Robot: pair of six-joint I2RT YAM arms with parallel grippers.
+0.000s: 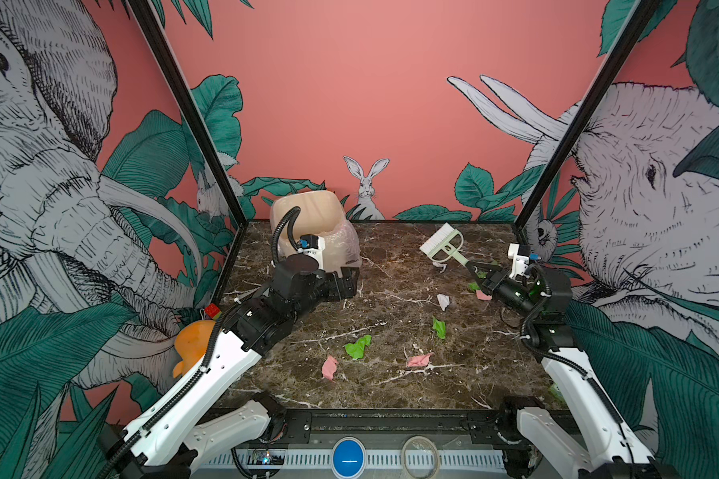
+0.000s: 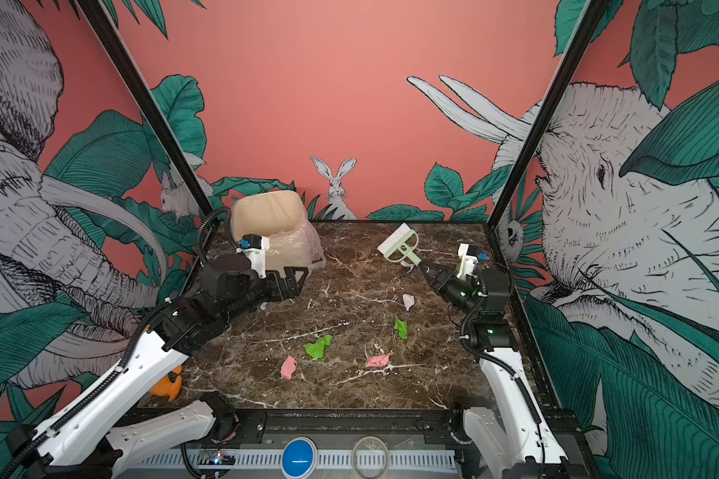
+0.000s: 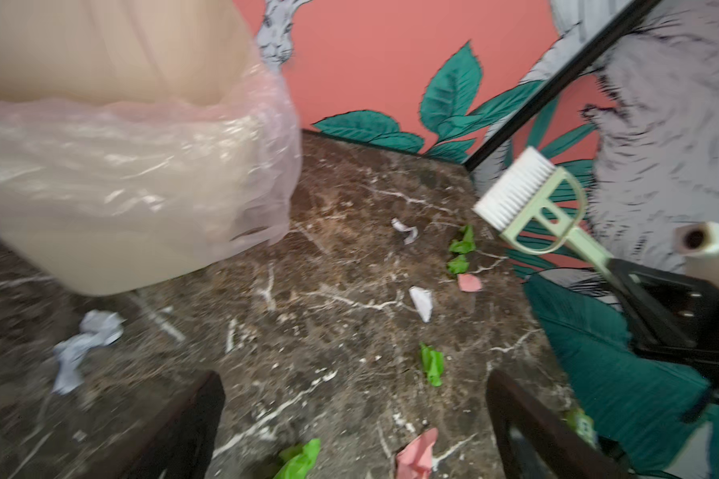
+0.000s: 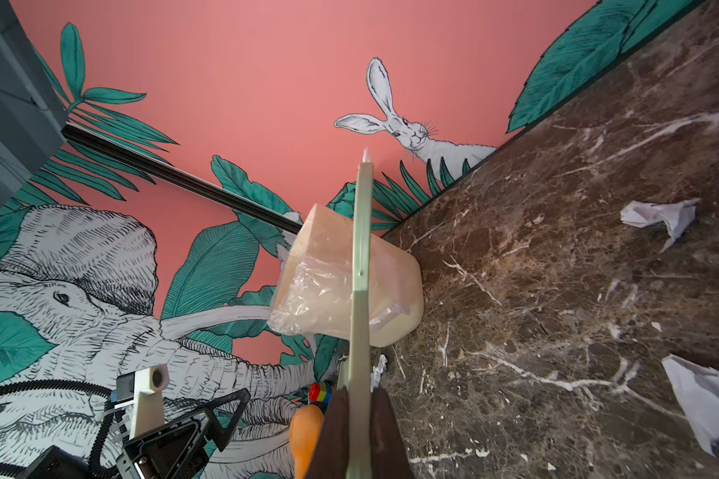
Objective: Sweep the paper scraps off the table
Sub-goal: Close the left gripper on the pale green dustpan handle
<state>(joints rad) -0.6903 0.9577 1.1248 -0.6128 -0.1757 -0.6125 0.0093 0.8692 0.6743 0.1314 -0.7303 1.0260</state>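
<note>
The left gripper (image 1: 346, 283), spread and empty, hangs beside the cream bin (image 1: 304, 212); the right gripper (image 1: 479, 275) pinches the brush (image 1: 440, 244) by its handle, paper scraps (image 1: 358, 346) littering the table (image 1: 391, 269) between them.

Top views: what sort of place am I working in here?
Probably a staged robot test booth, not a real room: a marble-pattern table fenced by a black frame, and wall panels printed with an elephant and a rabbit.
</note>
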